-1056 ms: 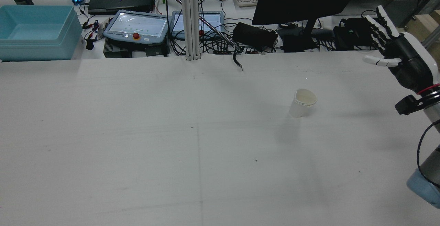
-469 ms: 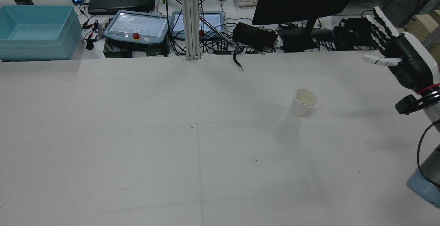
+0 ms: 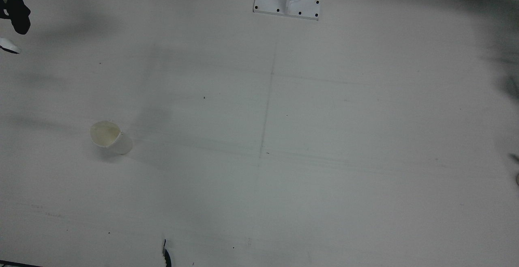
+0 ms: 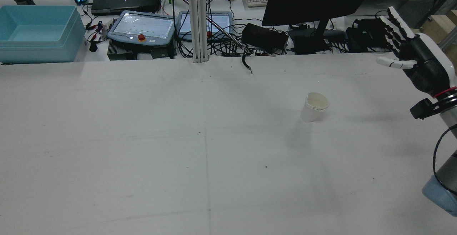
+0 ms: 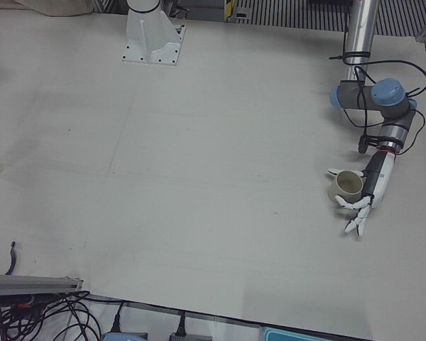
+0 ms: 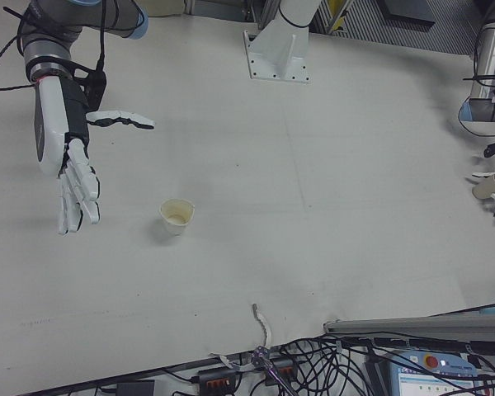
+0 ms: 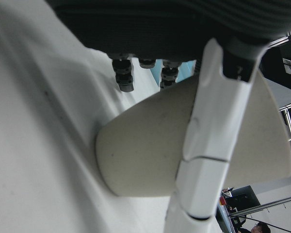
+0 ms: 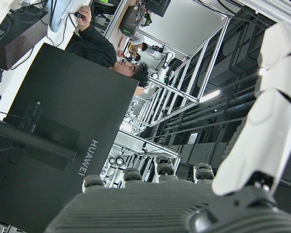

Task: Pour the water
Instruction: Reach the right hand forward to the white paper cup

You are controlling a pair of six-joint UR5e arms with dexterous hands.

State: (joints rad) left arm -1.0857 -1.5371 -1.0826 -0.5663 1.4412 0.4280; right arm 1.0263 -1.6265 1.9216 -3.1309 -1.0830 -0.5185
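Here, white paper cup (image 6: 176, 216) upright on the table (image 4: 142, 156), contents unclear, right hand (image 6: 68, 161) beside it, fingers spread and empty, left hand (image 5: 367, 193) far off, wrapped around a beige cup (image 5: 346, 187), HUAWEI monitor (image 8: 63, 145) beyond.

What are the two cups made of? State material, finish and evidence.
The small white cup standing alone on the table looks like thin matte paper: rolled rim, cream-stained inside. The beige tapered cup in the left hand is matte too; paper or plastic is unclear.

Rear and front views share the white cup (image 4: 314, 107).
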